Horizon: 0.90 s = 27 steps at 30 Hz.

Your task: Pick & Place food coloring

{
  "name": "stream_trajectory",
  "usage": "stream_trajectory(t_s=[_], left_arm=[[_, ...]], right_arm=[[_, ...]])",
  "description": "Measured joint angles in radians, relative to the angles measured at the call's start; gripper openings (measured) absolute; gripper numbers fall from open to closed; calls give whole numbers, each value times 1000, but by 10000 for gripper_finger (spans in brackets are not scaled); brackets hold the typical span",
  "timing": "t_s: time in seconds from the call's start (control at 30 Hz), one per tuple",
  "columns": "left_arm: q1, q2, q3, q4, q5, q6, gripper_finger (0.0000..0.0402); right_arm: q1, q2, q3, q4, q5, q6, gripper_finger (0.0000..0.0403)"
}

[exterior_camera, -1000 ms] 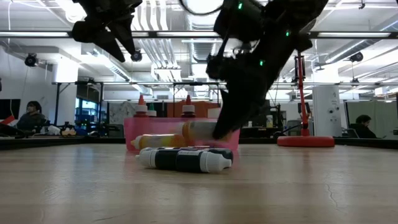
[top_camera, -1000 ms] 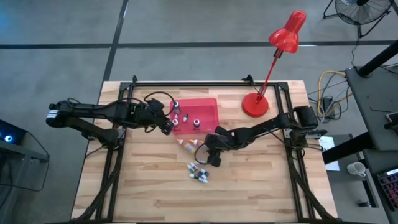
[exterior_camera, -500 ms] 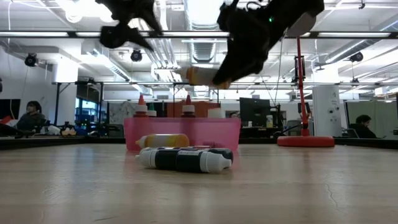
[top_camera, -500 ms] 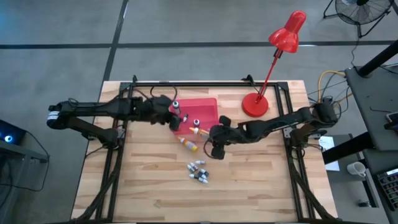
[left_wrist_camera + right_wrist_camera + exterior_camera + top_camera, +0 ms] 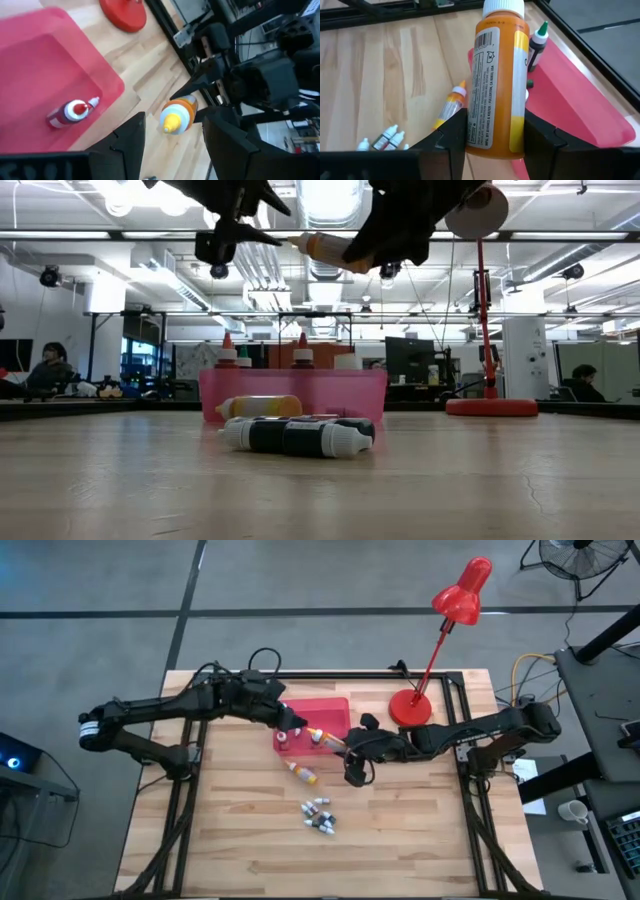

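- High view: wooden table (image 5: 240, 840) w/ a shallow red tray (image 5: 335, 710) near its far-middle. Right gripper (image 5: 345, 748) sits at the tray's right-front corner, clenched on an orange bottle (image 5: 322, 736) whose tip points toward the tray. Left gripper (image 5: 296, 723) hovers over the tray's left part, just beside that bottle's tip; fingers apart, nothing in them. A second orange bottle (image 5: 302, 773) lies on the wood just in front of the tray; a cluster of small dark and whitish bottles (image 5: 319, 815) lies nearer the front edge. Red desk lamp (image 5: 440, 630) stands at the far right.
- Low view: held bottle (image 5: 325, 248) is well above the table, lying sideways, tip toward the left gripper (image 5: 238, 228). Capped bottles stand in the tray (image 5: 290, 392); dark bottles (image 5: 295, 435) lie in front of it.
- Left wrist view: own fingers (image 5: 127, 142) spread, empty; orange bottle's yellow cap (image 5: 176, 117) faces the camera between them, farther off. One dark bottle w/ red-white cap (image 5: 72, 111) stands in the tray (image 5: 30, 60).
- Right wrist view: fingers (image 5: 449, 132) grasp the orange bottle (image 5: 497, 85) on both sides, white cap away from camera; tray (image 5: 580, 110) beyond, w/ a green-capped dark bottle (image 5: 537, 42) standing in it.
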Motion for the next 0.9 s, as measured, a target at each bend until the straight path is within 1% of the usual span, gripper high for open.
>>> stream_trajectory(t_s=[0.07,0.3,0.7,0.9], left_arm=[[1,19,0,5,21,-15,170],[-2,73,0,113,85,-52,170],[-2,133,0,127,143,-54,170],[-2,162,0,150,193,-43,170]], right_arm=[[1,0,0,1,0,1,138],[1,0,0,16,0,2,139],[0,0,0,23,0,-8,139],[0,0,0,23,0,-23,139]])
